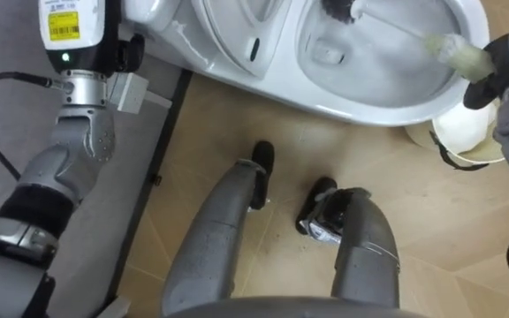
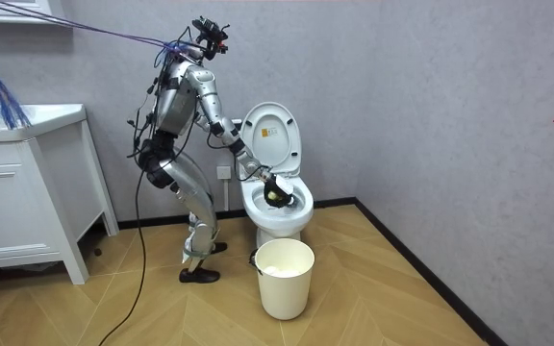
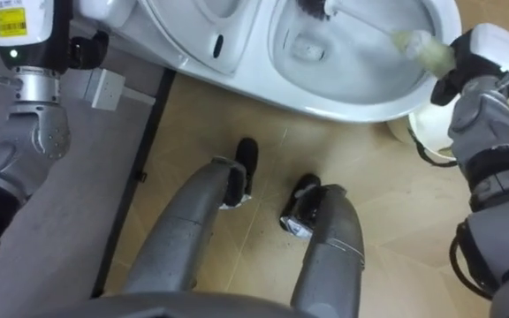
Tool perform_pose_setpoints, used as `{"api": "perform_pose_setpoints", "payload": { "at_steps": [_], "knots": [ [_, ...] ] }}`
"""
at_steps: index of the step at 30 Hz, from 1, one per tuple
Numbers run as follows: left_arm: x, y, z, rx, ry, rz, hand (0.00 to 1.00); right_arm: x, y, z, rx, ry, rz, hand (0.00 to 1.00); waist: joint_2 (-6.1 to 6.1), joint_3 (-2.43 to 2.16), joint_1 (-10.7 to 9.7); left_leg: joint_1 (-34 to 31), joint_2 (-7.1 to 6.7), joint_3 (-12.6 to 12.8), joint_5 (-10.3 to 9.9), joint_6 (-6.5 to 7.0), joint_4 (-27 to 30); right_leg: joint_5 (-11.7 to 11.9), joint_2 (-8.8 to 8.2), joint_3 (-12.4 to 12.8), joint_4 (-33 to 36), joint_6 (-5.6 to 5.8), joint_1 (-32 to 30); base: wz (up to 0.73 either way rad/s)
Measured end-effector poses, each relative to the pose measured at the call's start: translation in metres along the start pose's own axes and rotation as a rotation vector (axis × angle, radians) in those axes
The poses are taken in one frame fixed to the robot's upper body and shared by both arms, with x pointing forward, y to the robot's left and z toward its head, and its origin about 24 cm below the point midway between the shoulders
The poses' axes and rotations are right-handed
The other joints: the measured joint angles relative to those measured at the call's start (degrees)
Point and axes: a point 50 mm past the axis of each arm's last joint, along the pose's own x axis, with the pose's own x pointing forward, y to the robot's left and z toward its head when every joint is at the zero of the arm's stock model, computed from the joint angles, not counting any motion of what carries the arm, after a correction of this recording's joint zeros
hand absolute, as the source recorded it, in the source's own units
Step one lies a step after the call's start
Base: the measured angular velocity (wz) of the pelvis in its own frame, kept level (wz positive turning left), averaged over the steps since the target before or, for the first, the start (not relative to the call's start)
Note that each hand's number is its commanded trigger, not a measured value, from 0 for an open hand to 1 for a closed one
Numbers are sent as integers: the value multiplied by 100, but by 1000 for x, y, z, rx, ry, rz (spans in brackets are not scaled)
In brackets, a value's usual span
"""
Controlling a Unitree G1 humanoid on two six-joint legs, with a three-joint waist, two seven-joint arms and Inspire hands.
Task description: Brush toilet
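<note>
At the far edge of both eye views lies the white toilet (image 1: 369, 106), seen from above. These views give what the room view cannot. The toilet brush (image 1: 396, 26) lies across the bowl, its dark bristle head at the far side of the basin. Its white handle slants nearer and rightward to a pale grip. Just beside the bowl's right rim, on the wooden floor, part of a white bin (image 1: 462, 132) shows beyond the right wrist.

The room view gives the rest. The robot stands at the toilet with knees bent and trunk leaning forward, close to the grey wall. The lid (image 2: 269, 139) stands upright, and the whole bin sits on the floor near the toilet's front, on the robot's right. A white cabinet (image 2: 27, 192) stands well apart at the room view's left.

The bowl holds the brush head, and a pale opening shows at its bottom. The bin's inside shows pale walls; what lies at its bottom I cannot tell.

The right hand (image 1: 502, 66) is at the bowl's right rim. Its dark fingers are curled tight round the end of the brush handle, just past the pale grip.
</note>
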Motion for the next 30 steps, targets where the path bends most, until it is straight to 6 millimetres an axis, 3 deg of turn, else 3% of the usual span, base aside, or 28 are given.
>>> {"api": "perform_pose_setpoints", "payload": {
  "at_steps": [6,12,16,20,26,30],
  "knots": [
    [-2,-2,-1,32,21,-19,0,3,-7,7,-126,-50,-31,100,4,-3,-52,1,-29,42,7,11,19,-14,-63,28,99,-6,-51,-1],
    [-3,-6,-2,51,25,-75,0,-1,1,27,-432,-191,-22,100,55,-1,85,137,51,38,-15,-13,21,-5,37,21,-16,-19,112,-6],
    [-7,-13,4,36,-3,-119,0,-6,13,23,-625,-196,17,100,280,-18,267,234,55,-77,-9,-25,-112,34,94,-121,-259,-1,306,6],
    [-14,-17,9,6,4,-124,0,-11,24,12,-642,-142,60,100,404,-24,422,277,111,-84,-27,-47,-181,76,195,-173,-470,2,426,-2],
    [-27,-20,7,-50,61,-137,0,-21,44,6,-640,-120,100,100,507,-77,363,412,119,-116,-52,-89,-360,93,298,-231,-755,2,616,1],
    [-32,-23,6,-73,85,-145,0,-24,48,1,-648,-121,99,100,538,-77,360,487,135,-117,-51,-103,-400,93,332,-267,-865,1,718,4]
  ]
}}
